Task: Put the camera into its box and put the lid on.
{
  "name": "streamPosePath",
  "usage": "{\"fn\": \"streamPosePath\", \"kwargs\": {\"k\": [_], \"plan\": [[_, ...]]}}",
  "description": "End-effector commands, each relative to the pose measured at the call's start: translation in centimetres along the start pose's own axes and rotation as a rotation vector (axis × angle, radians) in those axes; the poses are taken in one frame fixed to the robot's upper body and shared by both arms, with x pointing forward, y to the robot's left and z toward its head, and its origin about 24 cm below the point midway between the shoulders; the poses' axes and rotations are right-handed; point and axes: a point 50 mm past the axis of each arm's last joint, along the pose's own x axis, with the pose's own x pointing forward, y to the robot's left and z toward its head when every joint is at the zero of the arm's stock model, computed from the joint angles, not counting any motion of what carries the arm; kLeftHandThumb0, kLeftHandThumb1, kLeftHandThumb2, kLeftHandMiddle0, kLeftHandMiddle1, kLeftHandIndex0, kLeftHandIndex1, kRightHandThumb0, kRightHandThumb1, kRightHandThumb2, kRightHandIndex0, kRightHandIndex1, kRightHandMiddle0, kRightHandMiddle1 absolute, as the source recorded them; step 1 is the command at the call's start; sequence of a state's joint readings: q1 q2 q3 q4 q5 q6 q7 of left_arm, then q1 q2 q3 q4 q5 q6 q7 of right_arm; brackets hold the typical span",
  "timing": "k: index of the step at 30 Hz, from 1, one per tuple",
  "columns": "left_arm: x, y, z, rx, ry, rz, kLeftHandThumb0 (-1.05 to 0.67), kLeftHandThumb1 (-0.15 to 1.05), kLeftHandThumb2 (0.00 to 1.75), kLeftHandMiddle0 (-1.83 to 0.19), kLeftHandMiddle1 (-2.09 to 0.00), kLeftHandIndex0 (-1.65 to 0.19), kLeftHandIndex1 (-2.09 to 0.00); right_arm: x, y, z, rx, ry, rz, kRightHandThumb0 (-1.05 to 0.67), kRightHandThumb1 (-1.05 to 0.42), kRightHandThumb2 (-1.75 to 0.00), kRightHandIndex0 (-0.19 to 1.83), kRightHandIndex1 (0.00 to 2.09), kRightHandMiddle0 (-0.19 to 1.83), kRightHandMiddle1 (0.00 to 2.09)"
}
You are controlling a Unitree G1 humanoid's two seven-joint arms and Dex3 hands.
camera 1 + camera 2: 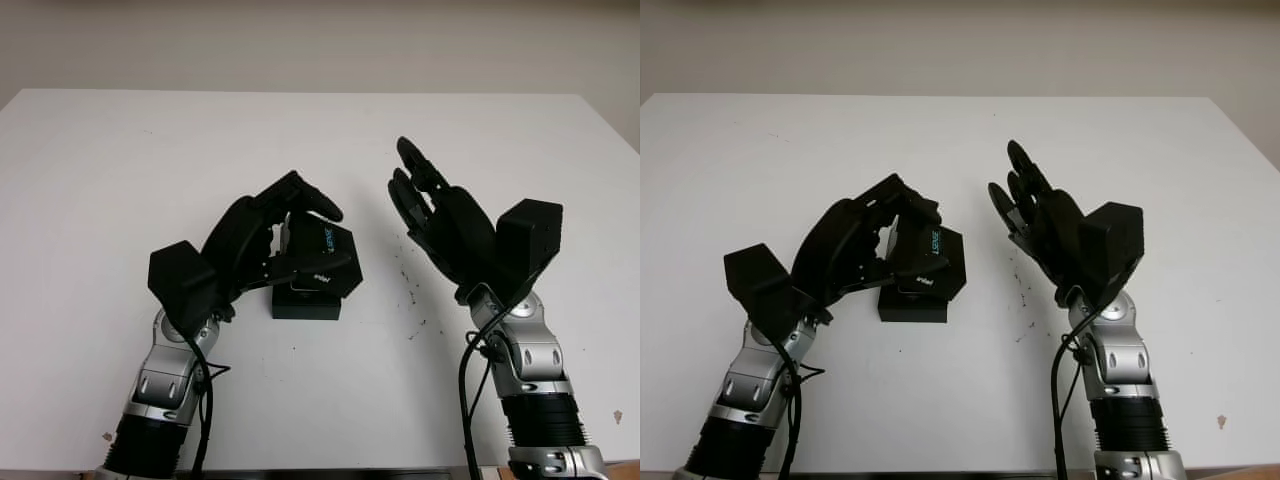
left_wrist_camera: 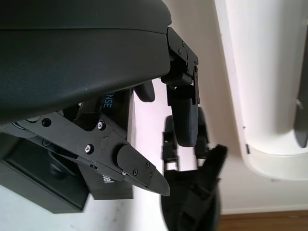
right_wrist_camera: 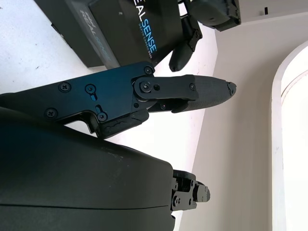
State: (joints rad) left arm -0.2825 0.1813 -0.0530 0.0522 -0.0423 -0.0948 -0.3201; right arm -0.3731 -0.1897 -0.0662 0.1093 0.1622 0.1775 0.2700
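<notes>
My left hand (image 1: 298,228) is shut on the black box lid (image 1: 326,256), which bears blue-white lettering. It holds the lid tilted, just above the black box base (image 1: 305,304) standing on the white table (image 1: 120,160). The lid's lower edge is close to the base's top; I cannot tell whether they touch. Lid and fingers hide the inside of the base. From the left wrist, the lid (image 2: 113,103) sits between the fingers, with the base (image 2: 33,180) below it. My right hand (image 1: 412,190) is open, raised a little to the right of the lid (image 3: 137,29), apart from it.
Small dark specks (image 1: 410,292) mark the table between the box and the right arm. The table's far edge meets a pale wall (image 1: 320,40). The table's right edge runs past the right arm.
</notes>
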Motion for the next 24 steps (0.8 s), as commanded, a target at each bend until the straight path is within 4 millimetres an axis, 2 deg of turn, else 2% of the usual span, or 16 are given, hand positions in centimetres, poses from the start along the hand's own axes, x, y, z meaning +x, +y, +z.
{"fn": "streamPosePath", "kwargs": {"k": [1, 11, 24], "plan": [[-0.2, 0.2, -0.3, 0.025, 0.008, 0.0, -0.13, 0.97, 0.06, -0.4, -1.49, -0.3, -1.49, -0.1, -0.1, 0.7, -0.018, -0.029, 0.0, -0.71, -1.05, -0.33, -0.08, 0.06, -0.05, 0.06], [-0.5, 0.5, -0.5, 0.056, 0.018, -0.02, -0.1, 0.99, 0.06, -0.4, -1.45, -0.29, -1.47, -0.2, -0.2, 1.0, -0.01, -0.033, -0.017, -0.69, -1.05, -0.33, -0.07, 0.06, -0.03, 0.06], [-0.8, 1.3, -0.3, 0.072, 0.069, -0.076, -0.15, 0.97, 0.05, -0.41, -1.44, -0.3, -1.45, 0.0, -0.1, 1.1, 0.006, -0.041, -0.039, -0.67, -1.05, -0.32, -0.07, 0.05, -0.04, 0.05]]}}
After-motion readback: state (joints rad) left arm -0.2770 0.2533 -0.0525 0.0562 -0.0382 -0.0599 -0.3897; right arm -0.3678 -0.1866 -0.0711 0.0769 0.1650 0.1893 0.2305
